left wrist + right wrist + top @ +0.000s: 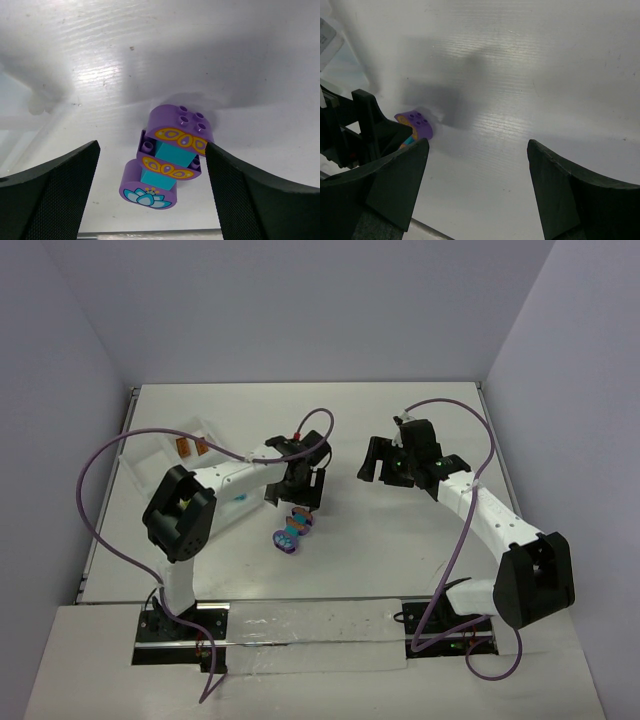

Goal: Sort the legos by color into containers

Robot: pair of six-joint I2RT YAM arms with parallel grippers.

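Lego cluster [167, 160]: I count one. It is glossy plastic, purple pieces with rounded ends around a turquoise core, with yellow petal bands and a lotus print. I cannot tell the exact number of pieces.
Cluster place: on the bare tabletop [400, 550] near its middle, just right of the tray.
Cluster axis: it lies on its side. In the top view the long axis runs obliquely, the four-stud purple end toward the far right corner and the lotus end toward the near edge.
Tray [150, 455]: one, shallow white plastic, by the left edge. The left arm hides most of its compartments.
Orange-brown bricks [190, 448]: I count two, side by side in a far compartment.
Left hand [152, 145]: wide open and gripping nothing. Its black mesh-textured pads [55, 195] straddle the cluster.
Right hand [478, 145]: wide open and empty over bare tabletop, the cluster off to one side.
Tabletop: white, matte, faintly ribbed.
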